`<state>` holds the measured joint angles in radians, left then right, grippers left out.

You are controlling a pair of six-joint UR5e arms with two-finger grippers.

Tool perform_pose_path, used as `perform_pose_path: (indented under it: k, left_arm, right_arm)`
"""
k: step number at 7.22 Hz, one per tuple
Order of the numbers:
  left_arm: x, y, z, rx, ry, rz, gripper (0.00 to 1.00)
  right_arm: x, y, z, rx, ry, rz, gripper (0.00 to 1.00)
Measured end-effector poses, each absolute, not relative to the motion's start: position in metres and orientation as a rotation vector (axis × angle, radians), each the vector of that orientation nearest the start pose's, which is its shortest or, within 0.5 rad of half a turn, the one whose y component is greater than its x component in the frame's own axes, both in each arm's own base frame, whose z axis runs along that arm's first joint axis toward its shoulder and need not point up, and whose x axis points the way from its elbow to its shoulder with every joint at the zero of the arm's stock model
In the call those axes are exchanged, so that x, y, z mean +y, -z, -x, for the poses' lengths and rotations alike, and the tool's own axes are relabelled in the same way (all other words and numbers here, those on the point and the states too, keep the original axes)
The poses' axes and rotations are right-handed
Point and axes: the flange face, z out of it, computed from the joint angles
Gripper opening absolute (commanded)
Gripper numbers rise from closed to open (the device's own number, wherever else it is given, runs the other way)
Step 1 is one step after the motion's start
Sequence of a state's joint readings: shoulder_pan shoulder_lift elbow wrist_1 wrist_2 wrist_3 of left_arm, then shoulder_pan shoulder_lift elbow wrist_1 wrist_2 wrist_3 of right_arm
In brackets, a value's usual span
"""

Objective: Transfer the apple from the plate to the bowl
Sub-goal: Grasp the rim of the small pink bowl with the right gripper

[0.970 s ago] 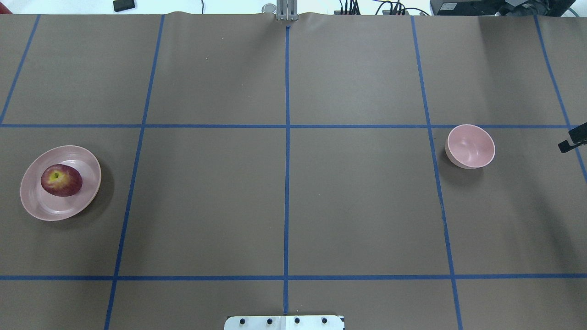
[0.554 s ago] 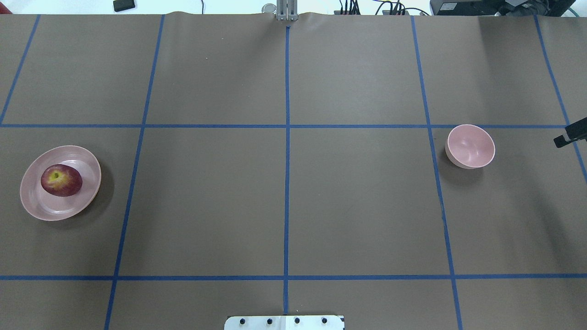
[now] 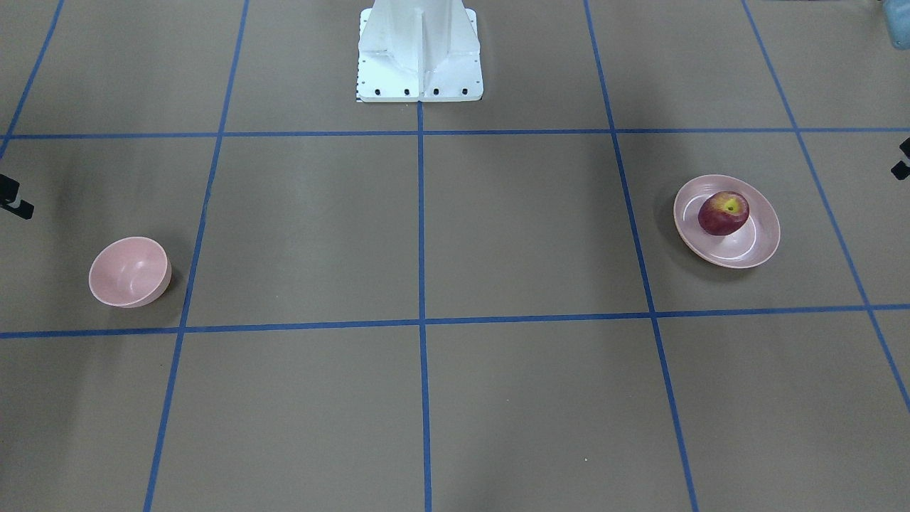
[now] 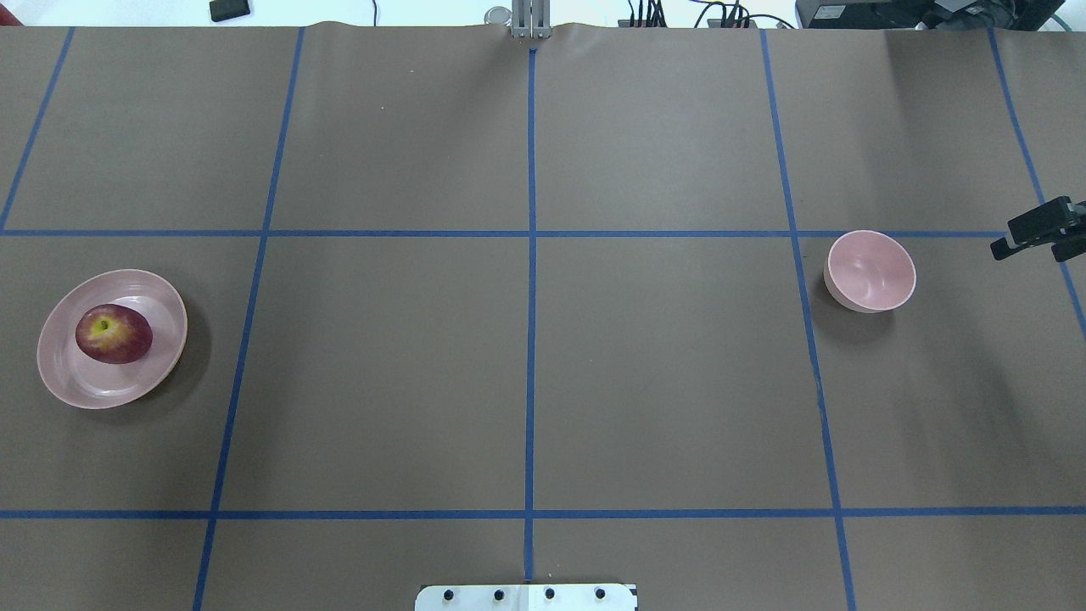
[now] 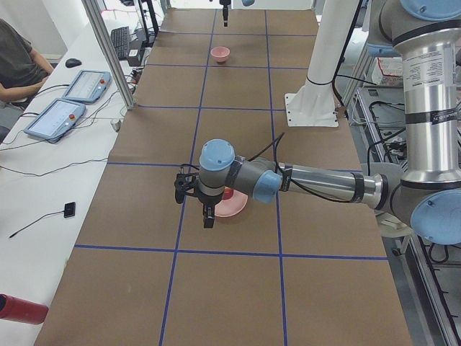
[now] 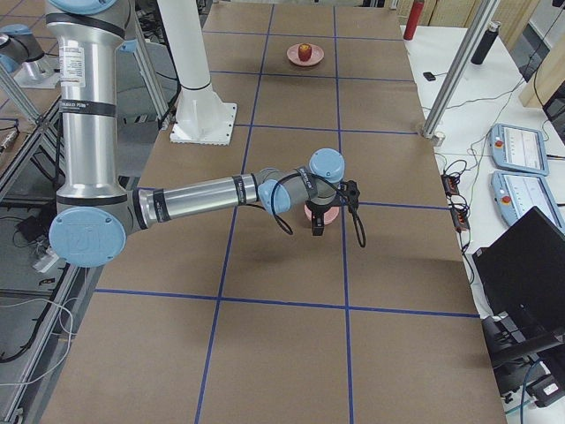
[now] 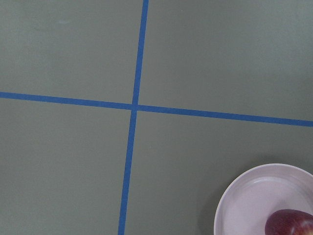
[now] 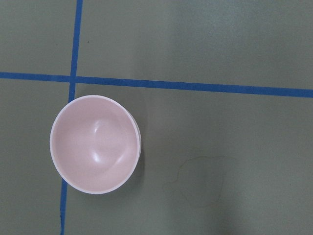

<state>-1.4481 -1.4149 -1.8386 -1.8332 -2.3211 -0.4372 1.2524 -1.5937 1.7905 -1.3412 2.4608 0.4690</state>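
Observation:
The dark-red apple (image 4: 114, 334) lies on the pale-pink plate (image 4: 64, 378) at the table's left; both also show in the front view, the apple (image 3: 723, 212) on the plate (image 3: 736, 250). The small pink bowl (image 4: 871, 271) stands empty at the right. My right gripper (image 4: 1037, 231) shows only as a dark tip at the right edge, just right of the bowl. My left gripper (image 3: 901, 161) is a sliver at the front view's edge, beside the plate. Both are open. The left wrist view shows the plate's rim (image 7: 234, 196), the right wrist view the bowl (image 8: 95, 149).
Brown paper with a blue tape grid covers the table (image 4: 530, 365). The robot's white base (image 3: 419, 50) stands at the middle of the near edge. An operator and tablets (image 5: 65, 101) sit beyond the far edge.
The right gripper's tip has come further into the overhead view, leftward and a little farther back, nearer the bowl. The apple, plate and bowl have not moved.

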Motion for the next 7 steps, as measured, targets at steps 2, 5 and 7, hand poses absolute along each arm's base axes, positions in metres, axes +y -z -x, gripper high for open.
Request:
perform_pose_path:
  k: [2,5,7]
  left_arm:
    - [-0.448,-0.57,0.011,0.811,0.156,-0.139,0.98]
    - [-0.448,-0.57,0.011,0.81,0.156,-0.14,0.98]
    - [-0.448,-0.57,0.011,0.809,0.157,-0.139,0.98]
  right_arm:
    - [-0.484,-0.524,0.115,-0.957,0.08,-0.036,1.0]
    - [-0.496,-0.542,0.151,-0.916,0.117,-0.046,0.94]
    - [-0.509,-0.556,0.185,-0.942,0.084,-0.045,0.94]
